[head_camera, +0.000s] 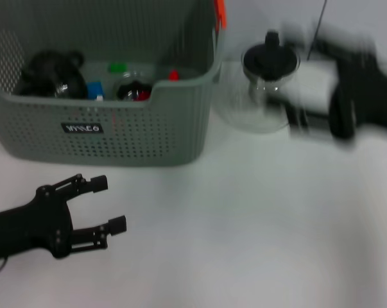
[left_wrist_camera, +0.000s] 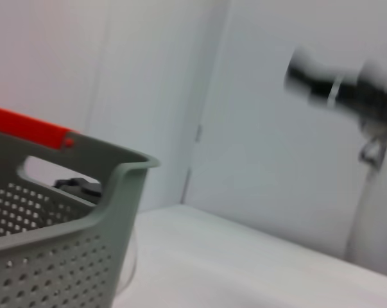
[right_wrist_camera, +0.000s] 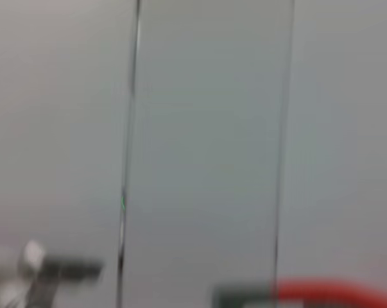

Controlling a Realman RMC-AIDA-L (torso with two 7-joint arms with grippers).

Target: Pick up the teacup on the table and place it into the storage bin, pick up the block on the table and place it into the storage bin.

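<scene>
The grey-green storage bin (head_camera: 110, 138) stands at the back left. It holds small blocks: blue (head_camera: 94, 90), green (head_camera: 118, 67) and red (head_camera: 173, 75), beside black items and a round glassy thing (head_camera: 134, 90). I cannot tell whether that thing is the teacup. Just right of the bin, a clear glass teapot (head_camera: 265, 96) with a black lid stands on the table. My right gripper (head_camera: 347, 96) is a motion-blurred shape close to the teapot's right side. My left gripper (head_camera: 113, 204) rests low in front of the bin, open and empty.
The bin's corner (left_wrist_camera: 110, 212) and its orange tab (left_wrist_camera: 26, 127) fill the left wrist view, with the blurred right arm (left_wrist_camera: 347, 86) beyond. The right wrist view shows a pale wall, the orange tab (right_wrist_camera: 328, 292) and a blurred dark gripper part. White tabletop (head_camera: 244, 224) spreads to the front and right.
</scene>
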